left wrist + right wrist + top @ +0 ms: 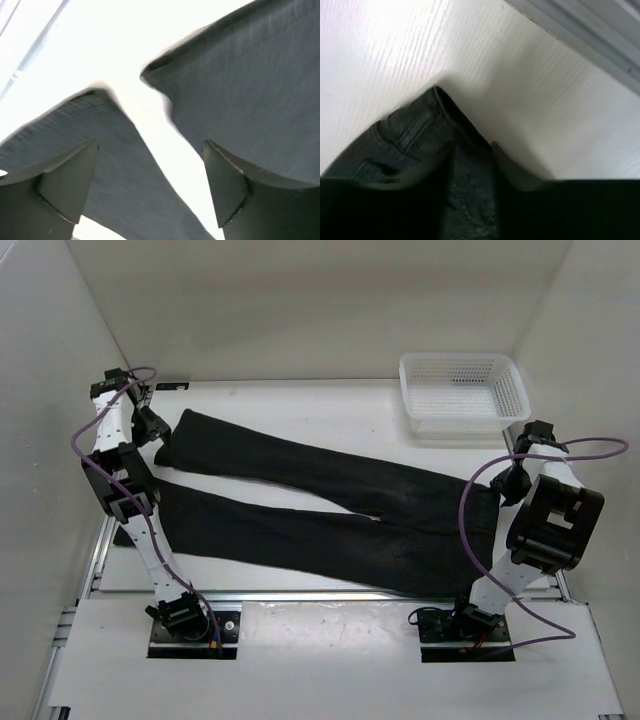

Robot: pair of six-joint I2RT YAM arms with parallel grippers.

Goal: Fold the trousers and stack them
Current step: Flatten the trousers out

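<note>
- Trousers [420,530] are lying flat and full length across the white bench [300,405], both legs running out to the left and spreading apart, the waist sitting at the right.
- Leg ends are lying directly under the left claw [158,440]; the waistband's corner is sitting at the right claw [505,480].
- White mesh basket [465,428] is standing at the far right of the bench, well apart from the trousers, with only its own mesh showing inside.
- Left claw is standing wide open. In the left wrist view one finger [65,185] is hovering over the nearer leg end and the other over the farther one, with a strip of bare bench showing between the two hems. I cannot tell whether it is touching the cloth.
- Right claw is partly open at the waistband corner. In the right wrist view, wrinkled dark fabric is filling the narrow gap between its fingers [515,167], and the corner's tip is poking out past them onto the bench.
</note>
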